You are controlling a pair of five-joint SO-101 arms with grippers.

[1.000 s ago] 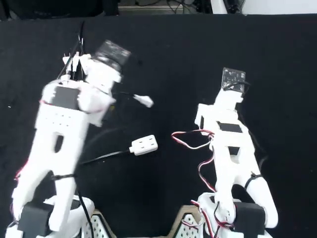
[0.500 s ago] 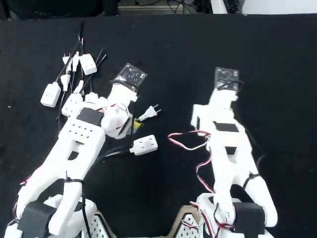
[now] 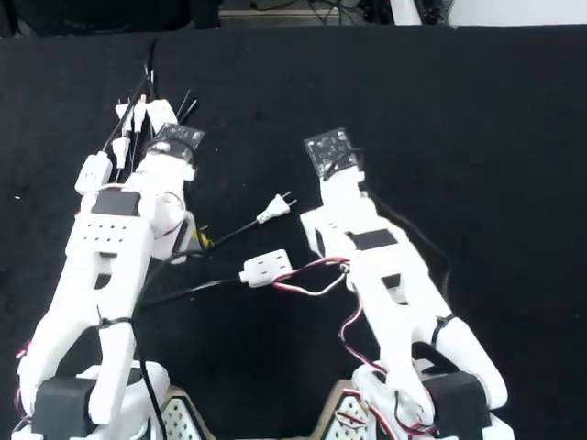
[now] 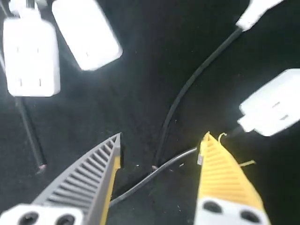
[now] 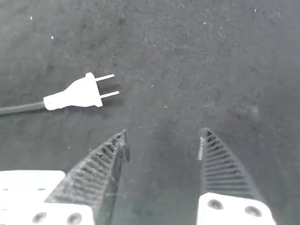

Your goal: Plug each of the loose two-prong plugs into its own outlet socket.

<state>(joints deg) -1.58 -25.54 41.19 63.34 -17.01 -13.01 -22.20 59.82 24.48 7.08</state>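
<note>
Pick-up stage: the right gripper [image 5: 164, 133], released and empty, hangs near the loose plug [image 5: 77, 93] lying flat on the surface [image 3: 514, 137] near the outlet socket [image 3: 267, 268], left gripper [image 4: 161, 138] likewise released; the next move should straddle the plug body.

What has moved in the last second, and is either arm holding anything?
The left arm swung toward the middle, then back to the cluster of sockets; the left end effector is open over a cord. The right arm swung left, putting the open right end effector near the loose plug. Nothing is held. The outlet socket stayed put.
</note>
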